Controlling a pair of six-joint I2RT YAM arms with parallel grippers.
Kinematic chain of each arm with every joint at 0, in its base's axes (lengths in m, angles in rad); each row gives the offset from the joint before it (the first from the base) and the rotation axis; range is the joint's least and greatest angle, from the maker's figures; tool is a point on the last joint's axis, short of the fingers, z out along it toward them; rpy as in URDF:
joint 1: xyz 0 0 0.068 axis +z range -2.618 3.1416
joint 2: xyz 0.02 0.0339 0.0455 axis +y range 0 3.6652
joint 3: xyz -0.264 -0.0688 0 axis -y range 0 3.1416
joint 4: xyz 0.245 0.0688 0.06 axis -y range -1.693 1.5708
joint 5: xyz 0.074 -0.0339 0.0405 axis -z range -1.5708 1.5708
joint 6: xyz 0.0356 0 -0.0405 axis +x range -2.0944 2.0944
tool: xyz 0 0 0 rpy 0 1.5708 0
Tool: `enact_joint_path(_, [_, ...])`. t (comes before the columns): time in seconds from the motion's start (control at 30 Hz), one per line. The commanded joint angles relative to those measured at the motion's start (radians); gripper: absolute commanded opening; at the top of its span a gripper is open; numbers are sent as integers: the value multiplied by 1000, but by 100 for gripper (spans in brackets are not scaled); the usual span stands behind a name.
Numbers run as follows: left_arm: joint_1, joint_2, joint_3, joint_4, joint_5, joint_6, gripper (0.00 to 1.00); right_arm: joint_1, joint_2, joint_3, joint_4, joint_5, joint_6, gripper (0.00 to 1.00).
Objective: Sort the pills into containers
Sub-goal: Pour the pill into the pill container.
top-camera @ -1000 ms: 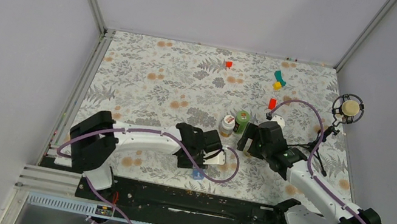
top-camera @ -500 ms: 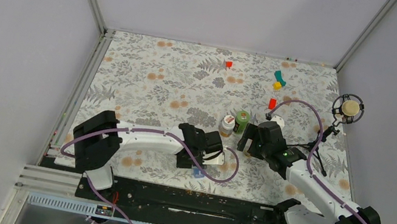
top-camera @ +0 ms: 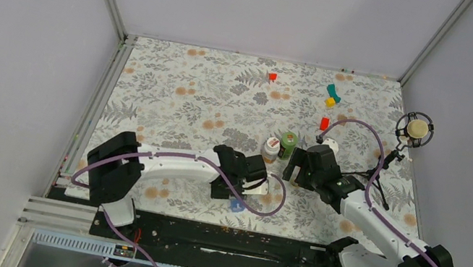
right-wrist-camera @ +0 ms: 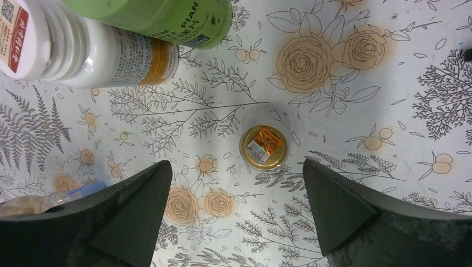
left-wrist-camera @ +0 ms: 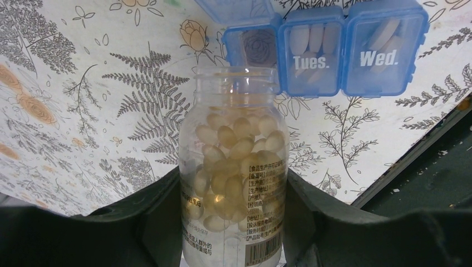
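Note:
My left gripper [left-wrist-camera: 234, 186] is shut on a clear uncapped bottle [left-wrist-camera: 234, 139] full of yellowish softgel pills. The bottle's mouth points at the blue pill box [left-wrist-camera: 367, 55], right over its open compartment [left-wrist-camera: 253, 47], which looks empty. The "Tues." and "Wed." compartments are closed and hold white tablets. In the top view the left gripper [top-camera: 245, 178] and the pill box [top-camera: 236, 206] are near the table's front edge. My right gripper [right-wrist-camera: 236, 189] hangs open over the cloth, with a gold bottle cap [right-wrist-camera: 264, 147] lying just beyond its fingertips.
A white bottle [top-camera: 270, 149] and a green bottle [top-camera: 288, 143] stand between the two grippers. Red blocks [top-camera: 272, 77] [top-camera: 324, 123] and teal and yellow pieces [top-camera: 332, 95] lie at the back. A microphone on a stand [top-camera: 414, 128] is at the right edge.
The left arm has shifted slightly to the right with the bottle still in its grip. The right arm has barely moved.

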Motion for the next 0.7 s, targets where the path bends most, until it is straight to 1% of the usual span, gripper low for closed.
enact_joint_path(0.0, [-8, 2, 44, -21, -35, -14, 0, -3, 8, 4, -4, 17, -5, 96])
enact_joint_path(0.67, [-26, 72, 105, -89, -53, -18, 0, -4, 10, -3, -5, 20, -8, 96])
